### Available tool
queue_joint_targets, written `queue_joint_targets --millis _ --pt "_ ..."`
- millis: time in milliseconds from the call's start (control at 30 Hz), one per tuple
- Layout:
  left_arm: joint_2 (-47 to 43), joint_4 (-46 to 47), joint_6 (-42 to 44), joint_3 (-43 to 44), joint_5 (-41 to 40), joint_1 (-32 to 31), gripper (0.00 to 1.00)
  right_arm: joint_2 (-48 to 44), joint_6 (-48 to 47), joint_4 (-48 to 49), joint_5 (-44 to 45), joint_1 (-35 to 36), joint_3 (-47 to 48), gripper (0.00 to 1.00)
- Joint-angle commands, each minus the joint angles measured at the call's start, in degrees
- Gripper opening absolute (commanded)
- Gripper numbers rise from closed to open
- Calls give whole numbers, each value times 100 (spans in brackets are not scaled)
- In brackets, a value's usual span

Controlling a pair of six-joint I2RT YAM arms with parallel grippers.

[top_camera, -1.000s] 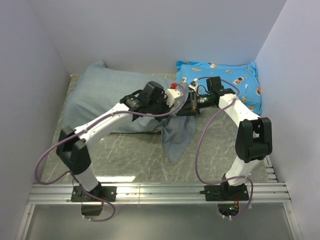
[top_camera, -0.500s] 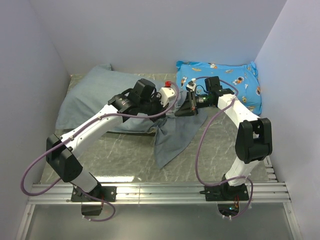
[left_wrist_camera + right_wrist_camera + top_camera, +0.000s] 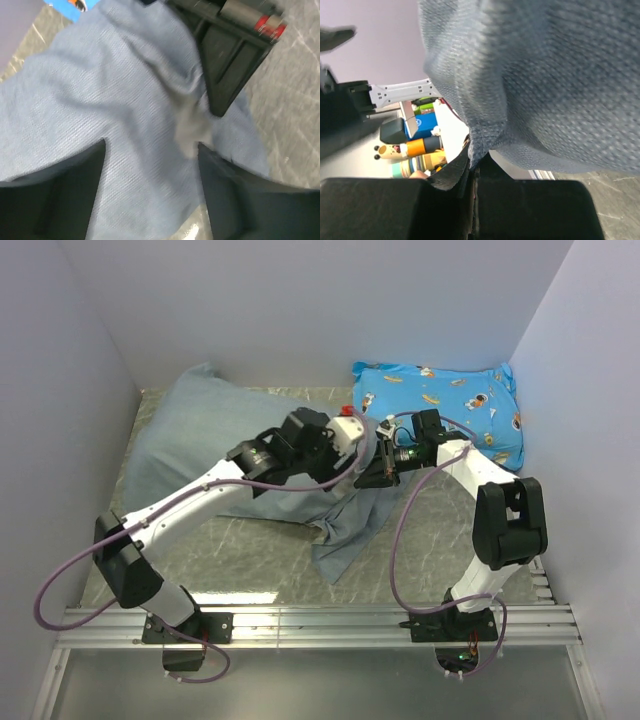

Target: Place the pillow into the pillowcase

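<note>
The grey-blue pillowcase (image 3: 215, 435) lies puffed up across the back left of the table, with a limp flap (image 3: 350, 530) trailing toward the front. No white pillow shows anywhere. My left gripper (image 3: 360, 445) hovers open just above the fabric (image 3: 125, 100), with cloth showing between its fingers (image 3: 75, 185) and nothing pinched. My right gripper (image 3: 378, 470) is shut on the pillowcase's edge (image 3: 475, 145), which it holds lifted. In the left wrist view the right gripper's black body (image 3: 230, 65) is close ahead of my left fingers.
A bright blue cartoon-print cushion (image 3: 440, 405) rests at the back right, against the wall and right behind the right wrist. Grey walls close in the table (image 3: 250, 555) on three sides. The arm bases sit on a metal rail (image 3: 320, 625) at the near edge.
My left gripper has gone from shut to open, letting go of the pillowcase, and risen a little. The hanging flap has moved slightly. My right gripper keeps its hold.
</note>
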Motion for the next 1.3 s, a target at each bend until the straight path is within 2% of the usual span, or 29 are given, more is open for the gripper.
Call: queue_joint_targets --millis 0,133,167,333,467,600,700,733,833,900,1000,1033,1067,1100,1167,1267 --pt "328 470 -108 72 -968 -364 83 -305 95 290 -17 -25 -42 0" --pt "785 479 -125 187 -1540 -592 87 -341 -2 133 -34 -25 46 0" --pt "951 505 -108 196 -1663 -619 99 -341 -2 115 -43 -25 46 0" --pt "1155 970 181 -41 -2900 -584 99 -393 -46 71 -61 -34 -33 0" --pt "840 1007 332 11 -3026 -242 85 -428 -160 -43 -26 -33 -42 0" --pt "496 498 455 213 -2956 -48 77 -402 -195 -52 -8 -33 11 0" --pt "329 94 394 371 -2667 -13 66 -385 -160 0 -26 -25 64 0" --pt "346 -230 289 459 -2562 5 56 -385 -169 9 -17 -25 99 0" --pt "399 -671 122 784 -2359 5 48 -358 -204 -78 -43 -25 186 0" --pt "443 -751 95 925 -2341 -4 48 -384 -222 -96 -78 -25 196 0" --pt "504 -892 121 1039 -2166 22 18 -402 -126 -53 -140 -25 196 0" --pt "531 -927 95 1083 -2122 31 0 -428 -55 87 -227 -16 204 0" --pt "592 -1084 69 1257 -2052 40 0 -437 -3 158 -263 -16 222 0" --pt "610 -1207 7 1390 -1546 118 0 -446 224 420 -289 19 248 0" --pt "566 -1305 -19 1566 -1043 145 0 -464 559 824 -307 72 327 0" --pt "304 -1218 -28 1576 -32 172 0 -420 1796 2290 -263 326 354 0"
